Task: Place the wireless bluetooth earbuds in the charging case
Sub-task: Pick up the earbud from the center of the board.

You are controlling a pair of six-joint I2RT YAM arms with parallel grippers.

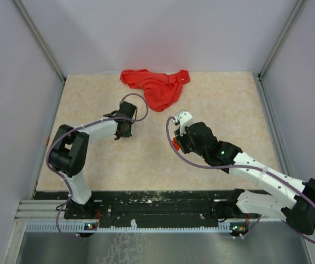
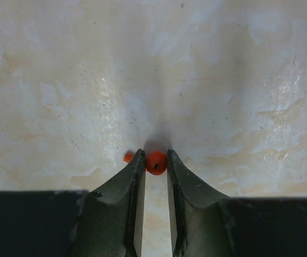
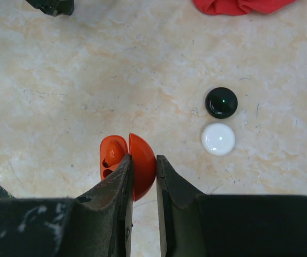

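A red earbud (image 2: 156,162), small and round with a dark slot, is located at lower centre of the left wrist view, touched on both sides by the fingertips of the left gripper (image 2: 156,155). A smaller red piece (image 2: 127,157) is seen just left of it; its form cannot be determined. The red charging case (image 3: 140,163) is held open at lower centre-left of the right wrist view, one half clamped by the right gripper (image 3: 143,159). A black case (image 3: 221,102) and a white case (image 3: 218,139), both round and closed, are positioned right of centre.
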